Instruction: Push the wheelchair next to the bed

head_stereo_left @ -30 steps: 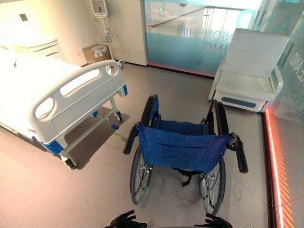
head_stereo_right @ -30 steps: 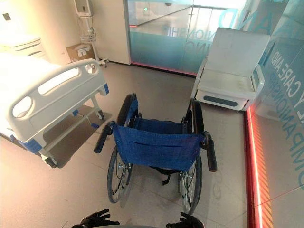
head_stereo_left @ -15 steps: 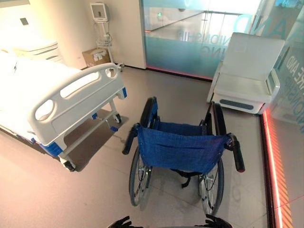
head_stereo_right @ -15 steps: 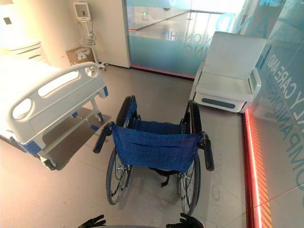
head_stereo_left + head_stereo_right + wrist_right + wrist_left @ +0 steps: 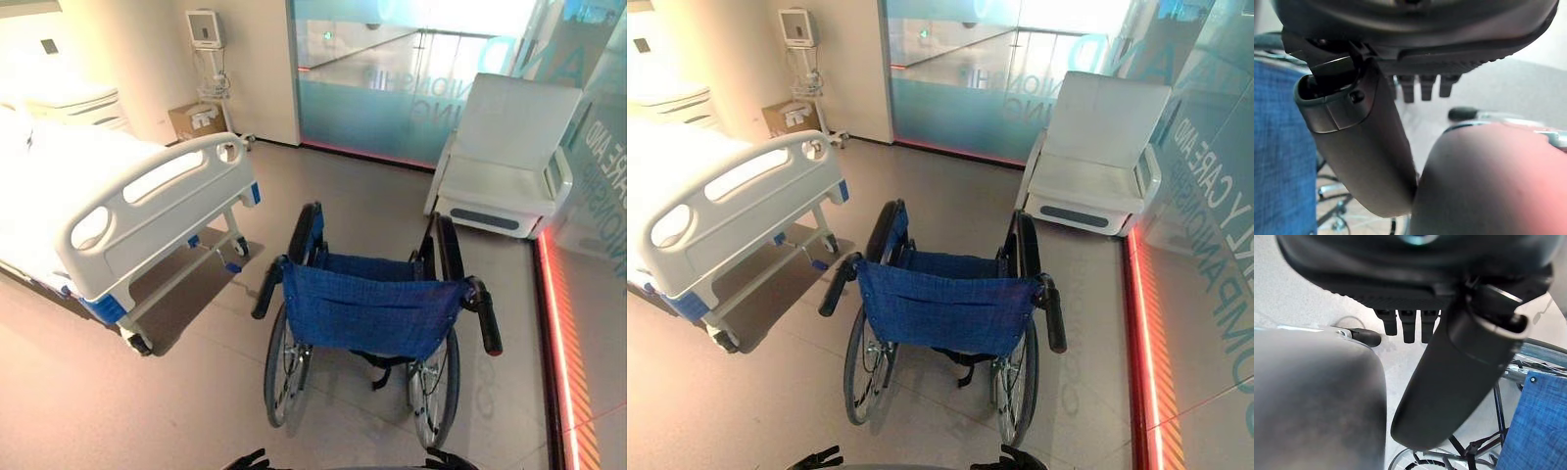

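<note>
Wheelchair on floor right of bed, back toward robot, left hand and right hand low behind it, apart from its handles (fingers straight, grasping nothing).

Wheelchair: blue woven seat fabric, black handles and tyres. Bed: white footboard, blue corners. Armchair: white.
</note>
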Robot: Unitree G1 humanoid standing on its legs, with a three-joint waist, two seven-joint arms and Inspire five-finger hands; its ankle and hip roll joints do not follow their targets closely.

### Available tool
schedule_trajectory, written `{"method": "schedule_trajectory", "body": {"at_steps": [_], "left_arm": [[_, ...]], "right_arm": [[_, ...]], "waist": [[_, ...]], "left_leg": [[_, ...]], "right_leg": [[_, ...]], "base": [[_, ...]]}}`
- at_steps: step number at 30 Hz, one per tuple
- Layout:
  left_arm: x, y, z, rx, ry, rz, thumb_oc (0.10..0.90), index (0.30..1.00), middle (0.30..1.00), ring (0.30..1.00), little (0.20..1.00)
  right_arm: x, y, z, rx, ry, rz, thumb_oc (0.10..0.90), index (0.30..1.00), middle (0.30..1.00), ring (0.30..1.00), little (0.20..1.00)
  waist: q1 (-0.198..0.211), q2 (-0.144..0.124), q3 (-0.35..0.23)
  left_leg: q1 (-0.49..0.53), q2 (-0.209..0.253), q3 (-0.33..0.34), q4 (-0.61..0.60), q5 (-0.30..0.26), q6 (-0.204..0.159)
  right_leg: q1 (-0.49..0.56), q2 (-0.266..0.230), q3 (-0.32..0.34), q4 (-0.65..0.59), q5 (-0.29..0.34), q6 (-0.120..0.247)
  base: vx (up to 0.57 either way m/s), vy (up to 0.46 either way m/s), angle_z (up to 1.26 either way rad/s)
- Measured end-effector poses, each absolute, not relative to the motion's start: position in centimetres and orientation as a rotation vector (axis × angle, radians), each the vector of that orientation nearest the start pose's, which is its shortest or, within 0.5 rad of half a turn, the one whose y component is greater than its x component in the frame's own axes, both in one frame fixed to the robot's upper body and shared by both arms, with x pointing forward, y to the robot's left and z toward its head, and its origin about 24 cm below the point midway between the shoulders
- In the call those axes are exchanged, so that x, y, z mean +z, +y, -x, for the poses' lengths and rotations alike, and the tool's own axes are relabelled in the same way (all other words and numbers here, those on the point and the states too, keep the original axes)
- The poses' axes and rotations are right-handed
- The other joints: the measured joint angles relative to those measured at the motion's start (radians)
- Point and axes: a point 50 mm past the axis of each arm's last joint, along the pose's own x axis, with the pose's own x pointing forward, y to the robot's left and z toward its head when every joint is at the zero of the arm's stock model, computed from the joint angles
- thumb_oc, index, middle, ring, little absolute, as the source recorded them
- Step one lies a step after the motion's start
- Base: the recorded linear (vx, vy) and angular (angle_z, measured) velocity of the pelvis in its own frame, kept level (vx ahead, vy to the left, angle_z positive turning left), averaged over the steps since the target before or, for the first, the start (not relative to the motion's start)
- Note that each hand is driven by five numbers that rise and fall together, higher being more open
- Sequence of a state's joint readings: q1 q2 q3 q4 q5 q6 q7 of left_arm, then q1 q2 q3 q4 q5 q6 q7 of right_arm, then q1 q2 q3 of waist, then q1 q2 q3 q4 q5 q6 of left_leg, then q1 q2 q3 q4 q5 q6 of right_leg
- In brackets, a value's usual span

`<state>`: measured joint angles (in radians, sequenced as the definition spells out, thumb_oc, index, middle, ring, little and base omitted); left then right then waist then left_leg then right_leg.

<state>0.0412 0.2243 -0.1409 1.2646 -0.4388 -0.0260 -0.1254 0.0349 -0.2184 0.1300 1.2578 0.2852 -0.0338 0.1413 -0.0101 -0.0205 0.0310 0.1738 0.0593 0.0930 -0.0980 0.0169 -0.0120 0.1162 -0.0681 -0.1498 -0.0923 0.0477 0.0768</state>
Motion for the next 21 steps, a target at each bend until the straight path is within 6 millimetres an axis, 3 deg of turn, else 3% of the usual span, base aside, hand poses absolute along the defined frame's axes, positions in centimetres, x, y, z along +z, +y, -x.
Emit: {"method": "schedule_trajectory", "body": {"at_steps": [4,8,12,16,21], "left_arm": [[-16.1,24.6,-7.2,0.271,1.192,0.194,0.8,0.9,0.9,0.9,0.9],[-14.3,28.2,-9.0,0.345,1.1,0.218,0.8,0.9,0.9,0.9,0.9],[-11.4,32.4,-11.4,0.401,0.962,0.189,0.8,0.9,0.9,0.9,0.9],[-8.1,34.8,-14.3,0.39,0.827,0.178,0.8,0.9,0.9,0.9,0.9],[-5.3,35.7,-16.5,0.353,0.706,0.183,0.8,0.9,0.9,0.9,0.9]], "right_arm": [[-16.3,-24.4,-6.9,-0.161,1.257,-0.056,0.8,0.9,0.9,0.9,0.9],[-14.7,-29.0,-6.8,-0.287,1.236,-0.023,0.8,0.9,0.9,0.9,0.9],[-12.0,-33.7,-8.1,-0.381,1.142,0.041,0.8,0.9,0.9,0.9,0.9],[-9.5,-36.1,-9.9,-0.4,1.042,0.069,0.8,0.9,0.9,0.9,0.9],[-7.0,-36.7,-12.9,-0.358,0.929,0.11,0.8,0.9,0.9,0.9,0.9]], "waist": [[-0.001,-0.003,0.0],[0.0,-0.004,0.002],[-0.002,-0.007,0.005],[-0.003,-0.017,0.03],[-0.006,-0.022,0.051]], "left_leg": [[-0.001,0.0,0.001,0.0,0.0,0.0],[-0.006,0.0,0.0,0.0,-0.002,-0.004],[-0.016,0.0,0.005,0.0,0.001,-0.008],[-0.018,-0.004,0.004,0.0,0.006,-0.007],[-0.018,-0.008,0.004,0.0,0.006,-0.007]], "right_leg": [[-0.001,0.0,0.0,0.0,0.0,0.0],[-0.005,0.0,0.0,0.0,0.0,0.0],[-0.016,0.0,0.0,0.0,0.002,0.011],[-0.017,0.0,0.001,0.0,0.007,0.01],[-0.017,-0.004,0.001,0.0,0.007,0.011]], "base": [[0.0,0.0,0.0],[-0.02,0.011,0.01],[-0.04,0.013,-0.02],[-0.01,0.003,-0.01],[0.0,0.0,0.0]]}}
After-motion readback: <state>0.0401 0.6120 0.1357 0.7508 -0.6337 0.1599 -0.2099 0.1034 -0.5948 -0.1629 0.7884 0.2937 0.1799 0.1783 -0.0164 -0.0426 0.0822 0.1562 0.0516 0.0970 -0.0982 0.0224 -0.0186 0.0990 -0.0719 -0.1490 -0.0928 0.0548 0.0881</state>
